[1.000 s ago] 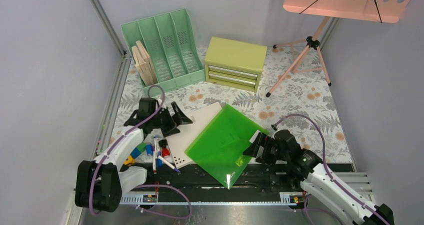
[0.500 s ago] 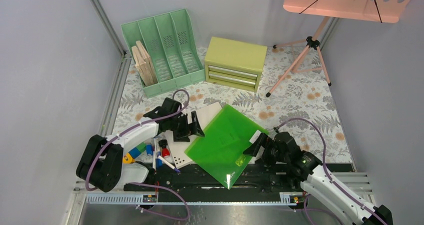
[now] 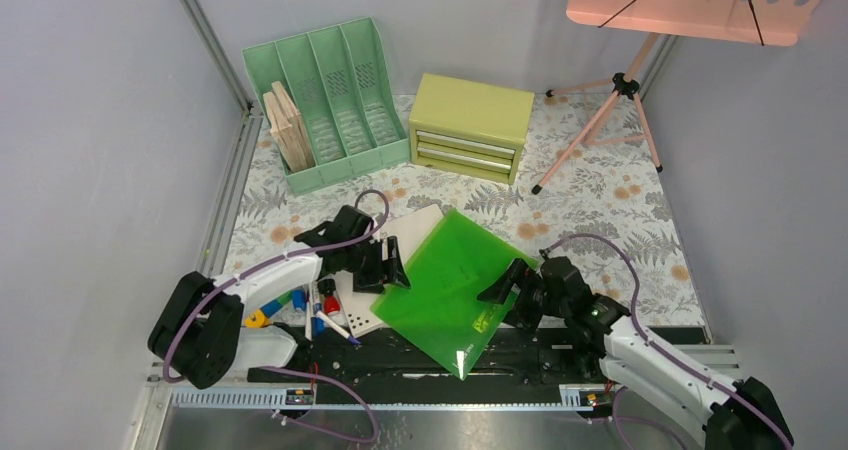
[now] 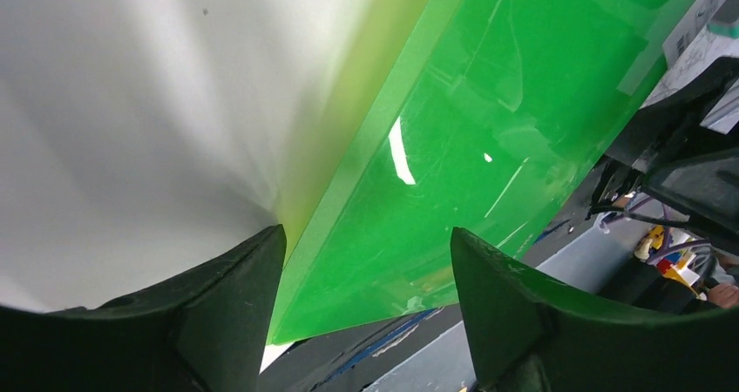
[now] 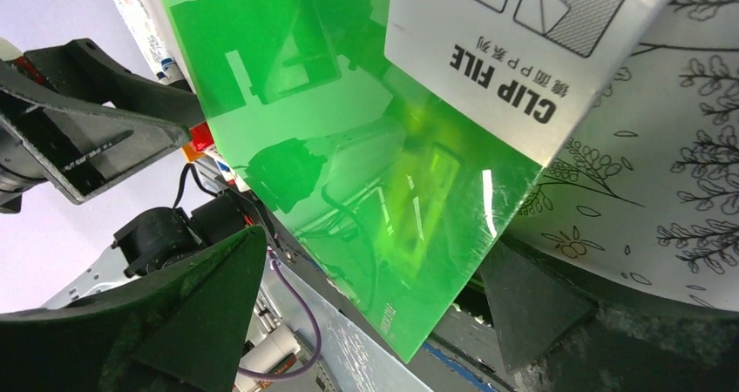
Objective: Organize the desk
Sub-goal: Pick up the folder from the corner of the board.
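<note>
Robot lab cell, dressed up as an office desk.
Plain grey panel walls (image 3: 90, 170), aluminium frame post (image 3: 207, 38), arm mounting rail (image 3: 430, 398) at near edge. On the fern-print desk (image 3: 620, 200): green file rack (image 3: 335, 85), yellow-green drawer chest (image 3: 470, 125), pink stand on tripod (image 3: 690, 5).

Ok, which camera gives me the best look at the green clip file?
Top external: the whole green clip file shows, lying partly over a white board. Left wrist shows only part of it up close; right wrist shows one corner and its label.
</note>
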Robot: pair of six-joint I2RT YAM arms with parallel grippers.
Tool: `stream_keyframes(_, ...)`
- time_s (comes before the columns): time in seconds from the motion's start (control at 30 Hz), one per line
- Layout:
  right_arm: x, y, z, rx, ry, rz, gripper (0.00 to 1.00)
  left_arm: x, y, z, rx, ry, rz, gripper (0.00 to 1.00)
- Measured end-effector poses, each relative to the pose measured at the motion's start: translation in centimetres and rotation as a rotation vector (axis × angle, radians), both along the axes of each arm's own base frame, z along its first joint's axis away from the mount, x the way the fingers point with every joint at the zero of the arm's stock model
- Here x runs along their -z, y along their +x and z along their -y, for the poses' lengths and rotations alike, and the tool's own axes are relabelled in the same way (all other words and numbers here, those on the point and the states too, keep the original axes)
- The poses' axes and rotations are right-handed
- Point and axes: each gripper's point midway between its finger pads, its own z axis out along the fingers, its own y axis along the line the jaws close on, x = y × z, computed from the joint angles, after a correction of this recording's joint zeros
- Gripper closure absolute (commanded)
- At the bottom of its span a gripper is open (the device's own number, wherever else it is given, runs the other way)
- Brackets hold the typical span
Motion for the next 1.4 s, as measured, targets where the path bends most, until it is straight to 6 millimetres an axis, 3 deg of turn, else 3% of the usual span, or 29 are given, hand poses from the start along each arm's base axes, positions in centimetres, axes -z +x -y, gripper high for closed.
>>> stream_keyframes(0.27, -0.2, 0.6, -0.5, -0.044, -0.056, -0.014, 0.03, -0.3, -2.0, -0.5, -0.002, 0.021, 0.019, 0.38)
stream_keyframes(0.47, -1.2, 1.3, -0.6, -0.104, -0.119, 0.015, 0.01, -0.6, -2.2, -1.6, -0.031, 0.080, 0.059, 0.25)
stream_keyframes(0.67, -1.3, 1.3, 0.3, -0.139, -0.203, 0.026, 0.01, -0.2, -1.5, -3.1, -0.064, 0.191, 0.061, 0.23)
stream_keyframes(0.83, 0.4, 0.1, 1.1, -0.137, -0.218, -0.013, 0.01, 0.4, -0.3, -2.3, -0.046, 0.221, 0.038, 0.27)
stream_keyframes(1.0, 0.3, -0.1, 0.2, -0.109, -0.111, 0.003, 0.01, 1.2, 0.2, -1.6, -0.036, 0.223, 0.017, 0.33)
stream_keyframes(1.23, -0.5, 0.3, -0.2, -0.075, -0.015, 0.085, 0.05, 0.6, 0.4, 0.5, -0.019, 0.142, 0.042, 0.46)
stream_keyframes(1.4, -2.8, 1.2, -0.5, -0.060, 0.044, 0.197, 0.08, 0.9, 0.1, 0.9, -0.014, 0.129, 0.036, 0.49)
